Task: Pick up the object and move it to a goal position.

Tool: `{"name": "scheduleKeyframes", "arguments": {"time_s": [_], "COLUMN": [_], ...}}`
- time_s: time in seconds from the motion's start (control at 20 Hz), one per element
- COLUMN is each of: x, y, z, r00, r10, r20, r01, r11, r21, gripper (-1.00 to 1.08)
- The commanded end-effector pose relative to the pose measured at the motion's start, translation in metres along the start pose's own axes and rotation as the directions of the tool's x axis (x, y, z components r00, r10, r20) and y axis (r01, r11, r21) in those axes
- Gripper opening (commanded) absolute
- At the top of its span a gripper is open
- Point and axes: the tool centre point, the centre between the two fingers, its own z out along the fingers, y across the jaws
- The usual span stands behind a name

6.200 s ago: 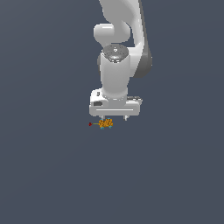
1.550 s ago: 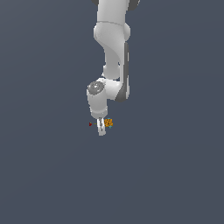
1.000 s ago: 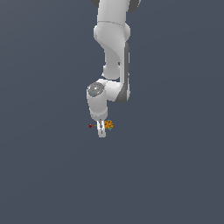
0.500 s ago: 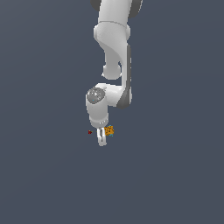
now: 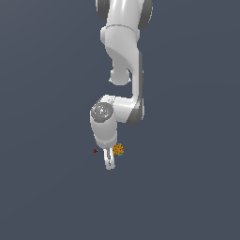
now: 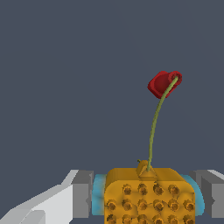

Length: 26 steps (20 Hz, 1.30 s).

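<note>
Gripping object (image 6: 148, 194) between fingers (image 6: 83, 194); plain grey surroundings.

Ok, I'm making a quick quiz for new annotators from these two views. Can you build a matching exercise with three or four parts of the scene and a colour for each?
Things:
1. lump
2. stem
3. tip
4. pads

Colours:
A. red
B. grey
C. orange with darker speckles
D. olive green

Pairs: 1-C, 2-D, 3-A, 4-B. The gripper has the lump between its pads in the wrist view.
</note>
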Motion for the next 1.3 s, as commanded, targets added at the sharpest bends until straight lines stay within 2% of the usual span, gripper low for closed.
{"name": "scheduleKeyframes", "arguments": {"time_s": [0.0,0.6,1.25], "x": [0.001,0.005,0.007], "y": [-0.014,-0.065,-0.081], "z": [-0.004,-0.016,-0.02], "r00": [1.0,1.0,1.0], "r10": [0.0,0.0,0.001], "r20": [0.0,0.001,0.001], "r01": [0.0,0.0,-0.001], "r11": [1.0,1.0,1.0], "r21": [0.0,0.0,0.0], "gripper": [-1.0,-1.0,-1.0]}}
